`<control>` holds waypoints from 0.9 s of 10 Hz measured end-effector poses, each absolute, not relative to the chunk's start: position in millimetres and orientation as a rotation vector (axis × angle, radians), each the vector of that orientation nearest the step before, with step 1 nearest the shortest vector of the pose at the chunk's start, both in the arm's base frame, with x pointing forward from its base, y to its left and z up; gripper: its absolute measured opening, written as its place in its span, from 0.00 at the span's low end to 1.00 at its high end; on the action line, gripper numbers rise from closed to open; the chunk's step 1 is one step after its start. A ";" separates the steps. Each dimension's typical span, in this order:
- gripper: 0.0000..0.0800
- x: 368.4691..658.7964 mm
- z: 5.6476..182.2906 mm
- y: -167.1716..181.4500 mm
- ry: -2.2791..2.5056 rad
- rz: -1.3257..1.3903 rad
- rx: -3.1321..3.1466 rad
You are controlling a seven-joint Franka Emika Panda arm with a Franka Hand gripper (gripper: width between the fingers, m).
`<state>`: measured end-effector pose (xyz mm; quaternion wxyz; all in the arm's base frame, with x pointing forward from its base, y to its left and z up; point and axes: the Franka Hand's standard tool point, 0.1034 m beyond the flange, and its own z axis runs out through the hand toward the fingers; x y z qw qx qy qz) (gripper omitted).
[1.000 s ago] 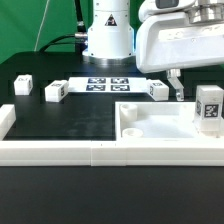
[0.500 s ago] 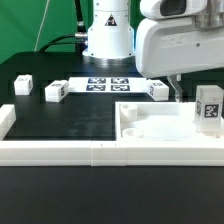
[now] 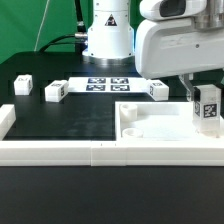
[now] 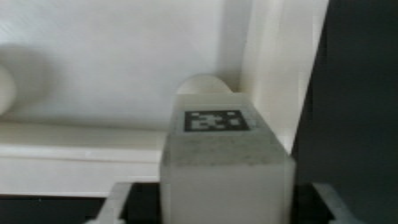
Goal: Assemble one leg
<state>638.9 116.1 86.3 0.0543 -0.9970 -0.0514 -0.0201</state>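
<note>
Squarely between the 2 fingers of the tool (image 4: 222, 205) stands the leg (image 3: 207, 108); clamped or not, cannot tell.

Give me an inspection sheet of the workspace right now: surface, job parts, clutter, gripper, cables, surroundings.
Surface: black table with a white rail along its near edge; the marker board lies flat.
Job's things: one leg stands upright at the white tray-like part, on the exterior view's right; three more legs sit apart on the table.
Clutter: nothing seen.
Gripper: the gripper straddles the upright leg; whether it has closed cannot be told.
Cables: thin dark cable beside the robot base.
Surroundings: green backdrop.
</note>
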 end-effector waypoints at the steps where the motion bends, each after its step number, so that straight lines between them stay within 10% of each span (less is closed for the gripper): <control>1: 0.36 638.9 86.3 116.0 -0.129 -0.060 -3.029; 9: 0.36 639.5 84.5 112.6 1.049 -0.003 -2.831</control>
